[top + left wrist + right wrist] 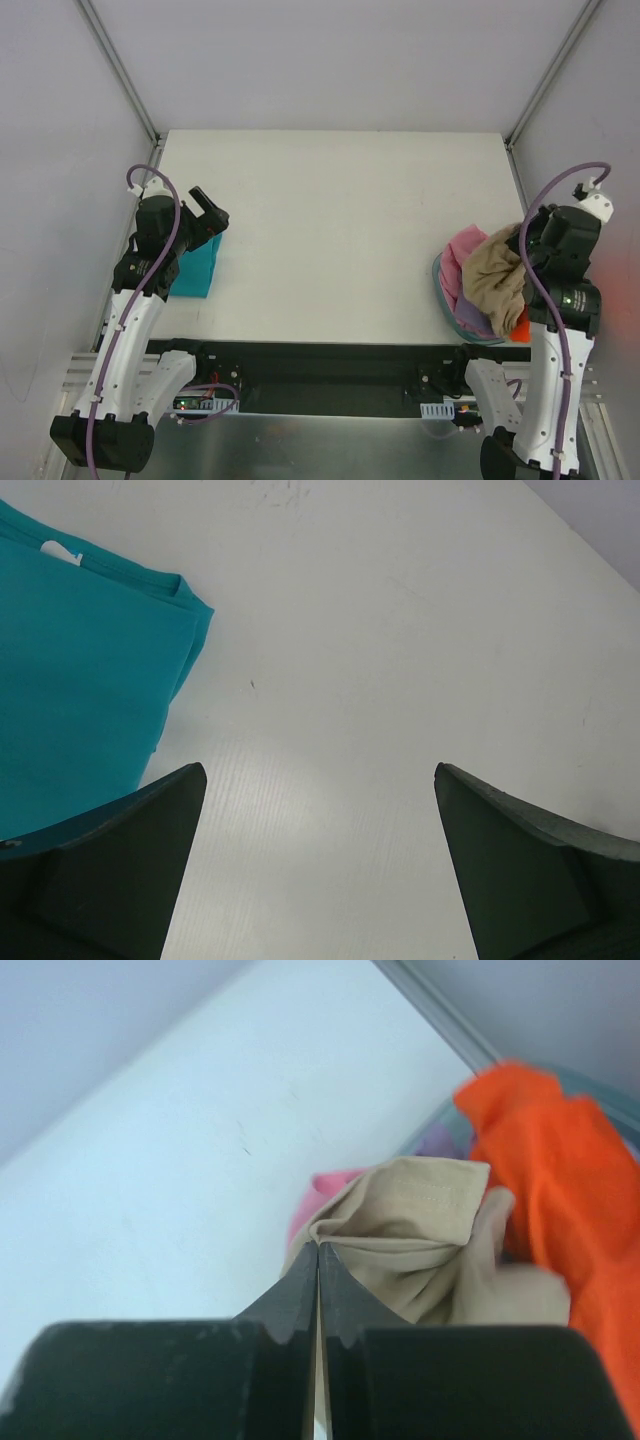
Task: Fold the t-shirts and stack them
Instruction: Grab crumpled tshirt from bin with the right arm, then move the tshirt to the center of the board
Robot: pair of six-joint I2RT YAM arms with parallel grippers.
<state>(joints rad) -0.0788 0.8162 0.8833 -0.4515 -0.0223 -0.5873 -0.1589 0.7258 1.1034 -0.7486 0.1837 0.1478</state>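
A folded teal t-shirt (194,266) lies at the table's left edge; it also shows in the left wrist view (80,670). My left gripper (213,214) is open and empty, over bare table just right of the teal shirt (320,775). My right gripper (320,1250) is shut on a fold of the tan t-shirt (430,1230), which hangs bunched over the basket in the top view (497,278). A pink shirt (462,255), an orange shirt (560,1170) and a lavender one (470,310) lie in the basket under it.
The round blue-grey basket (444,290) stands at the table's right edge near the front. White walls with metal posts close the table on the left, back and right.
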